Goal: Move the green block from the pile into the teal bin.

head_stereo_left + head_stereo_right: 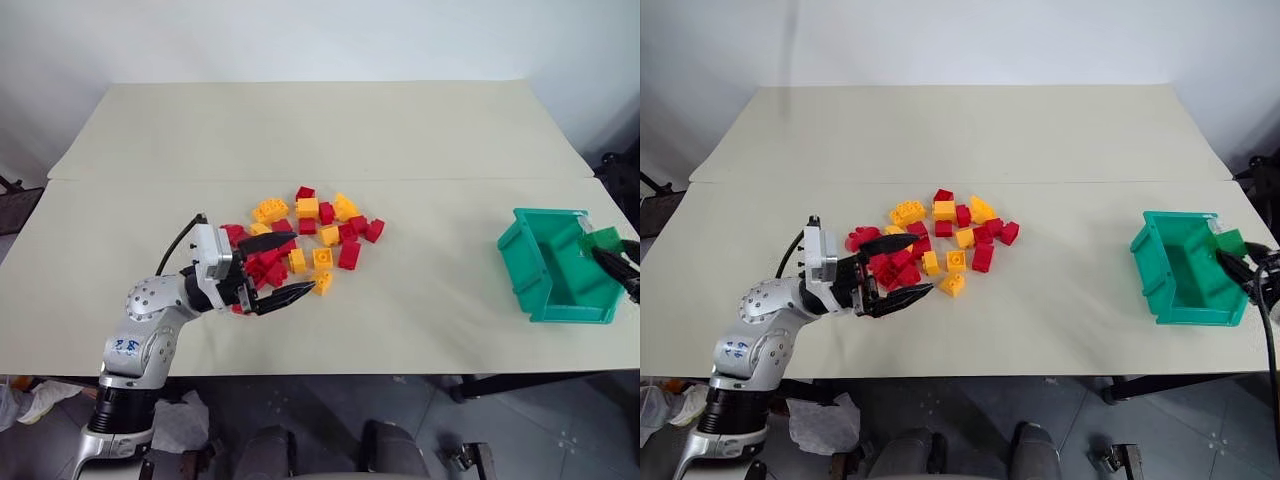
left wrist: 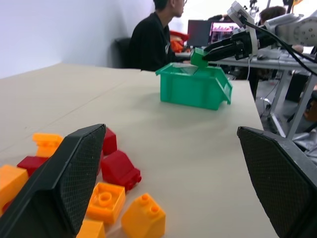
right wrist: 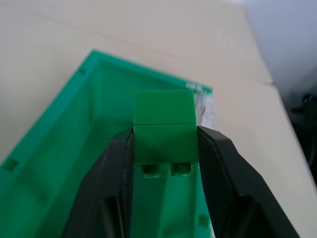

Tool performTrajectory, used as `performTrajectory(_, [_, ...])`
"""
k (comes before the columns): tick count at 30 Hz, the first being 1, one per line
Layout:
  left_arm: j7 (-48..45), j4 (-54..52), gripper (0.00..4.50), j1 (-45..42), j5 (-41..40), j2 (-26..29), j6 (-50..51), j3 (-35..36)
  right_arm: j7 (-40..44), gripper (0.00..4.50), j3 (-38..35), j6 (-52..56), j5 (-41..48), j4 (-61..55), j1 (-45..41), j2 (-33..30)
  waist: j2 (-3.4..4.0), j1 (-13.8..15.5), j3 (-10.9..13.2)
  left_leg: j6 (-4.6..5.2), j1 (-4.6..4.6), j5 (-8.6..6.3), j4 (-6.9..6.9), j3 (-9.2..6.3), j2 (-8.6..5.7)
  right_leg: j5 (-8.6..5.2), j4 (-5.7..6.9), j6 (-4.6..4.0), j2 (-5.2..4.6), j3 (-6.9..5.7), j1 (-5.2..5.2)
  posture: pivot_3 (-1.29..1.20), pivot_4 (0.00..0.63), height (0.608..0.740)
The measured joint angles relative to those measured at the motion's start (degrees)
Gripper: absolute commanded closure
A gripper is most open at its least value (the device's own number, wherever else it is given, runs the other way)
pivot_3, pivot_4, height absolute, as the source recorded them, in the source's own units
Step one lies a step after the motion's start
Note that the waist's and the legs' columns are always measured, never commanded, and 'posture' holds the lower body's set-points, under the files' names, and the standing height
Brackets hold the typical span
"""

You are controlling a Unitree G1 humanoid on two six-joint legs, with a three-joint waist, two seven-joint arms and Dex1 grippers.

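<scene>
The green block point(image 3: 164, 124) sits pinched between the two black fingers of my right gripper point(image 3: 166, 133), which is shut on it. It hangs over the right rim of the teal bin point(image 1: 530, 270) at the table's right edge, above the bin's open inside. The pile point(image 1: 310, 235) of red and yellow bricks lies in the middle of the table. My left gripper point(image 1: 300, 263) stands open at the pile's near left edge, holding nothing, its fingers point(image 2: 74, 168) wide apart just above the bricks.
The beige table point(image 1: 300, 130) has a seam running across it behind the pile. Bare tabletop stretches between the pile and the bin. In the left wrist view a person point(image 2: 148, 39) sits beyond the table near monitors.
</scene>
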Motion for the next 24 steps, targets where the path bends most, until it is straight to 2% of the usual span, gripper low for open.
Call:
performTrajectory(6, [-0.12,-0.01,0.00,1.89,0.07,1.96,-0.72,1.13,2.69,0.01,2.42,-3.84,-1.00,3.70,-2.97,-0.40,0.02,0.19,0.00,0.01,-0.03,0.00,0.00,0.01,0.00,0.00,-0.05,0.00,0.00,0.00,0.00,0.00,0.150,0.740])
performTrajectory(10, [-0.76,0.33,0.00,3.05,0.18,4.45,-1.71,3.31,6.99,0.01,2.34,-7.42,0.78,3.16,-3.60,-0.39,0.02,0.16,0.01,0.01,-0.03,0.00,-0.01,0.01,0.00,0.00,-0.08,0.00,0.00,0.00,0.00,0.00,0.150,0.740])
performTrajectory(15, [-1.71,5.12,0.00,5.97,3.32,9.28,-4.75,6.16,16.24,0.01,3.48,-9.14,8.10,-8.30,-2.49,0.25,0.07,-0.04,0.02,0.01,0.00,-0.01,-0.05,0.01,0.08,0.00,-0.08,-0.01,0.06,-0.01,0.00,0.00,0.150,0.740])
performTrajectory(20, [-2.43,7.16,0.00,9.07,5.95,11.74,-8.81,7.78,22.08,0.01,13.44,-9.45,9.56,-19.30,0.06,2.79,0.05,0.25,0.04,0.02,-0.03,-0.07,-0.05,-0.01,0.08,0.01,-0.11,-0.01,0.06,-0.02,-0.01,0.00,0.150,0.740])
performTrajectory(24, [-1.66,8.41,0.00,11.78,6.95,11.75,-10.99,8.92,24.04,0.01,19.35,-11.67,9.30,-21.55,1.20,6.61,0.05,0.36,0.04,0.02,-0.04,-0.09,-0.04,-0.04,0.07,0.01,-0.12,-0.01,0.06,-0.04,-0.01,0.00,0.150,0.740])
